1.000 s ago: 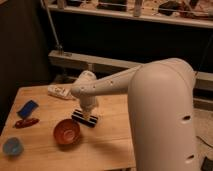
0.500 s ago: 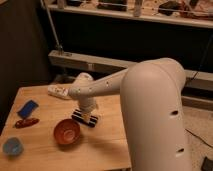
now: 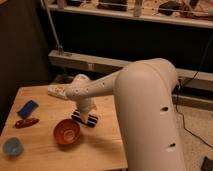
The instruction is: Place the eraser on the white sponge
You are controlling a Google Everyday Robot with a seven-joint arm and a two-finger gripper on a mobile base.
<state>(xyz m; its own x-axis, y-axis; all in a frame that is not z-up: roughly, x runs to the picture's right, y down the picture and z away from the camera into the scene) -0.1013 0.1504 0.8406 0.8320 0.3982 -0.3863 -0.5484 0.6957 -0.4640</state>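
Note:
The eraser (image 3: 85, 119), a black block with thin white stripes, is on the wooden table (image 3: 105, 140), just right of the red bowl (image 3: 66, 131). My gripper (image 3: 83, 111) comes down from the white arm to just above the eraser and hides its middle. The white sponge (image 3: 57, 90), a lumpy off-white piece, lies at the table's back edge, up and to the left of the gripper. My arm partly covers its right end.
A flat blue rectangle (image 3: 27, 108) and a slim red oblong thing (image 3: 26, 122) lie at the table's left. A light blue cup (image 3: 12, 146) stands at the front left corner. A dark shelf unit and a metal rail stand behind the table.
The bulk of the arm has shifted a little to the left. The gripper and the eraser stay at about the same spot by the red bowl.

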